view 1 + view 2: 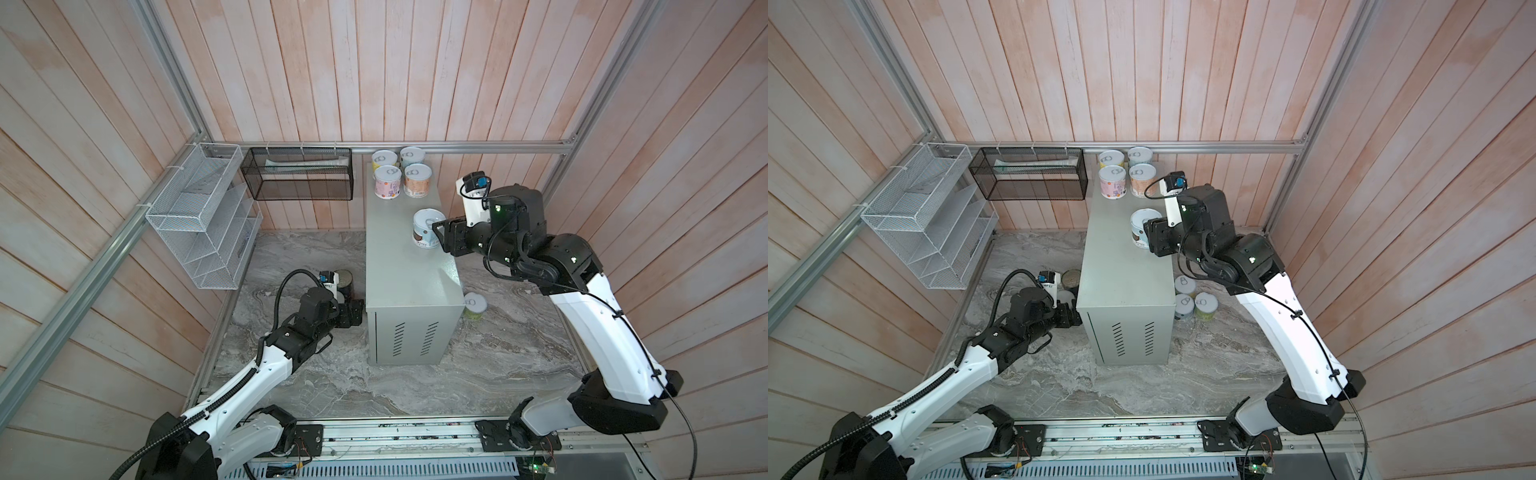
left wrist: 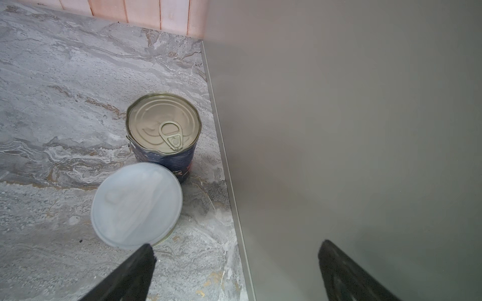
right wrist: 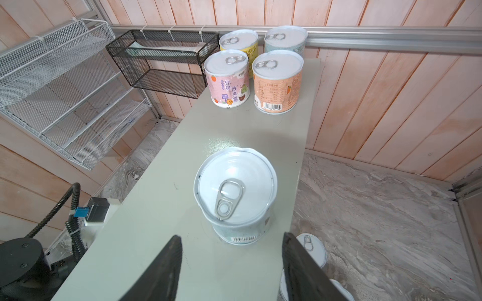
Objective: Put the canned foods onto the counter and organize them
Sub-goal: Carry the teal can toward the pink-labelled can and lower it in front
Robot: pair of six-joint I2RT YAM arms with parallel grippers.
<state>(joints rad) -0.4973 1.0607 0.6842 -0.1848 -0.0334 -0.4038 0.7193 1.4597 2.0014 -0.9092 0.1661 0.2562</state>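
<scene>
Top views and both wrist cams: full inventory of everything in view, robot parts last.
counter: 1, pale grey-green metal box, vent slits on near end, stands on the marble.
far-end tins: 4, pink, orange, yellow and pale-blue labels, two-by-two block on the counter.
pale-blue tin: 1, mid counter.
dark-blue tin: 1, taller, on the marble left of the counter.
white-lidded tin: 1, label mostly hidden, beside the dark-blue tin.
right-side tins: 3, white lids, on the marble right of the counter.
white wire rack: 1, left wall.
black mesh basket: 1, back wall.
marble surface: 1, grey.
left gripper: open, low by the counter's side.
right gripper: open, at the pale-blue tin.
</scene>
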